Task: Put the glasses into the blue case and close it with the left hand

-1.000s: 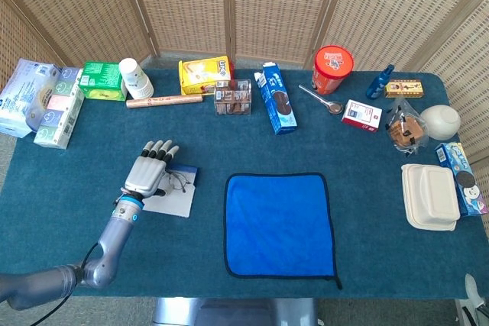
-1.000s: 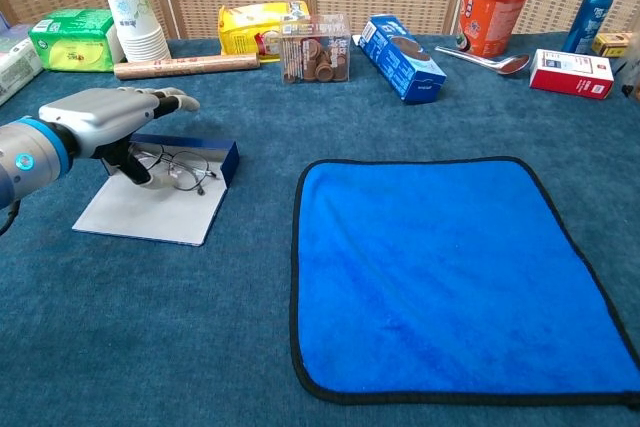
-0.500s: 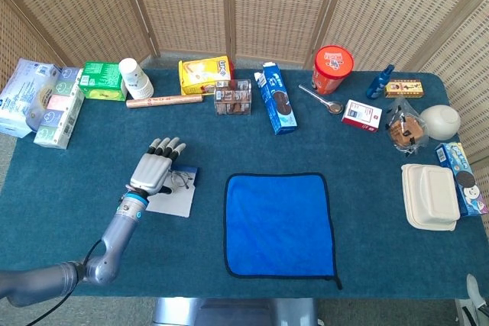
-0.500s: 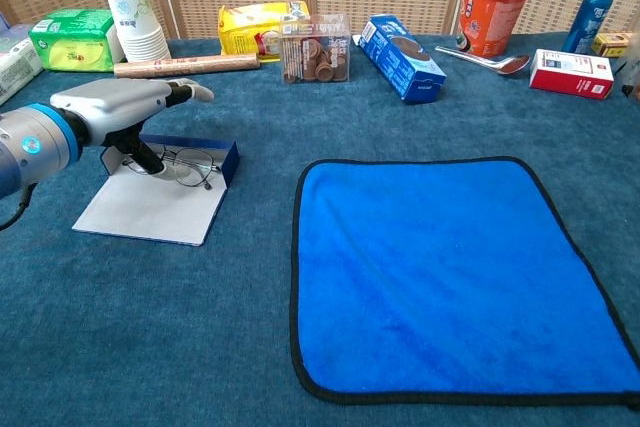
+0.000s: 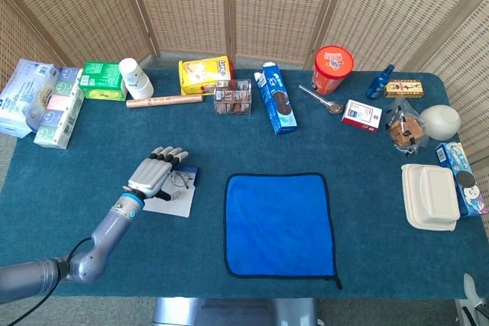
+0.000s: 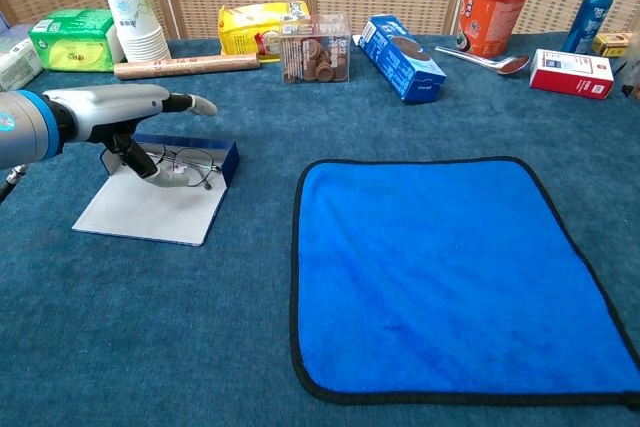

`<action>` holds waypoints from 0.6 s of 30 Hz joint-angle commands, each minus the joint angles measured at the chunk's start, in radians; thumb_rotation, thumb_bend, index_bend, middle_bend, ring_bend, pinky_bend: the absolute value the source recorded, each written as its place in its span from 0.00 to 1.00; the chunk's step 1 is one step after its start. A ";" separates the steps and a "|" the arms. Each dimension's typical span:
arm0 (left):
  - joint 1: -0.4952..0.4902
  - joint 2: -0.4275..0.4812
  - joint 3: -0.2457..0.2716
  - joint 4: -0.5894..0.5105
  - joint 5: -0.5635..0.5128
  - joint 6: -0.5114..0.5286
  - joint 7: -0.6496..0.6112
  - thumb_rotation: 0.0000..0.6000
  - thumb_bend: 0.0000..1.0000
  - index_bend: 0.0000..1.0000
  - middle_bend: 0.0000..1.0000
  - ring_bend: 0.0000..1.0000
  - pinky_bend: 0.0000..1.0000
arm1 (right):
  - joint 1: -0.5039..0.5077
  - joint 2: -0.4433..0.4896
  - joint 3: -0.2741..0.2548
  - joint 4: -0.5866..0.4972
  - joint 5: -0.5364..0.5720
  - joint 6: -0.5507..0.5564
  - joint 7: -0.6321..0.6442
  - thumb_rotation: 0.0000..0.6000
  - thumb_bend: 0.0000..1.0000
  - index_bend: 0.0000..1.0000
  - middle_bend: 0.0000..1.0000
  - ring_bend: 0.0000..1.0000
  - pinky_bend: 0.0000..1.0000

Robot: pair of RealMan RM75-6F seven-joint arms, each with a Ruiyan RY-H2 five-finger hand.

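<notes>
The blue case [image 6: 227, 159] lies open at the left of the table, its white flap [image 6: 148, 211] spread flat toward me. The thin-framed glasses [image 6: 188, 163] lie folded inside it, against the blue wall. They also show in the head view as glasses [image 5: 180, 180] on the case [image 5: 174, 204]. My left hand [image 6: 118, 108] hovers flat over the case's left part with its fingers stretched out to the right. Its dark thumb points down just left of the glasses. I see nothing held in it. The same left hand [image 5: 153, 174] hides part of the case in the head view. My right hand shows at the lower right edge of the head view.
A blue cloth [image 6: 450, 272] lies spread right of the case. Along the back stand paper cups [image 6: 133, 15], a brown roll [image 6: 185, 66], a yellow packet [image 6: 262, 26], a clear box of biscuits [image 6: 316, 47], a blue carton [image 6: 402, 56] and a red tub [image 6: 493, 8].
My left hand has reached a little further right over the case and flattened. The glasses lie where they were.
</notes>
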 commanded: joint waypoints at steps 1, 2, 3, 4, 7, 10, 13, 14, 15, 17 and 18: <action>-0.015 0.005 0.007 -0.001 -0.016 -0.012 0.003 0.79 0.25 0.04 0.10 0.02 0.06 | -0.003 -0.001 0.000 0.002 0.001 0.003 0.002 0.66 0.33 0.03 0.13 0.00 0.13; -0.020 0.006 0.012 -0.002 -0.019 -0.014 0.007 0.79 0.25 0.04 0.11 0.02 0.08 | -0.003 -0.001 -0.001 0.002 0.001 0.004 0.003 0.67 0.33 0.03 0.13 0.00 0.13; -0.024 0.008 0.016 -0.005 -0.023 -0.018 0.011 0.79 0.25 0.04 0.12 0.03 0.10 | -0.004 -0.001 -0.001 0.002 0.000 0.006 0.003 0.67 0.33 0.03 0.13 0.00 0.13; -0.029 0.012 0.021 -0.010 -0.028 -0.024 0.014 0.79 0.25 0.04 0.12 0.03 0.11 | -0.004 -0.001 -0.001 0.003 -0.001 0.007 0.002 0.67 0.33 0.03 0.13 0.00 0.13; -0.045 0.039 0.042 -0.041 -0.057 -0.050 0.028 0.79 0.26 0.05 0.14 0.06 0.12 | -0.005 0.000 -0.001 0.001 -0.006 0.012 0.002 0.67 0.33 0.03 0.13 0.00 0.13; -0.056 0.071 0.058 -0.078 -0.085 -0.066 0.029 0.79 0.26 0.05 0.14 0.07 0.12 | -0.005 0.001 -0.001 0.000 -0.009 0.013 0.002 0.67 0.33 0.03 0.13 0.00 0.13; -0.061 0.089 0.074 -0.100 -0.094 -0.070 0.027 0.79 0.26 0.05 0.14 0.07 0.17 | -0.004 0.001 -0.001 0.000 -0.012 0.015 0.003 0.67 0.33 0.03 0.13 0.00 0.13; -0.062 0.094 0.081 -0.108 -0.095 -0.070 0.026 0.78 0.26 0.05 0.14 0.07 0.19 | -0.003 0.000 -0.001 0.000 -0.013 0.015 0.004 0.67 0.33 0.03 0.13 0.00 0.13; -0.061 0.098 0.086 -0.115 -0.095 -0.068 0.023 0.78 0.26 0.05 0.14 0.06 0.19 | -0.003 0.000 -0.001 0.000 -0.014 0.015 0.004 0.67 0.33 0.03 0.13 0.00 0.13; -0.051 0.110 0.100 -0.141 -0.084 -0.057 0.008 0.78 0.26 0.05 0.14 0.06 0.17 | -0.002 0.000 -0.002 -0.001 -0.019 0.017 0.003 0.67 0.33 0.03 0.13 0.00 0.13; -0.045 0.115 0.105 -0.152 -0.075 -0.051 -0.001 0.78 0.26 0.05 0.14 0.05 0.17 | -0.001 -0.001 -0.003 -0.001 -0.021 0.017 0.004 0.67 0.33 0.03 0.13 0.00 0.13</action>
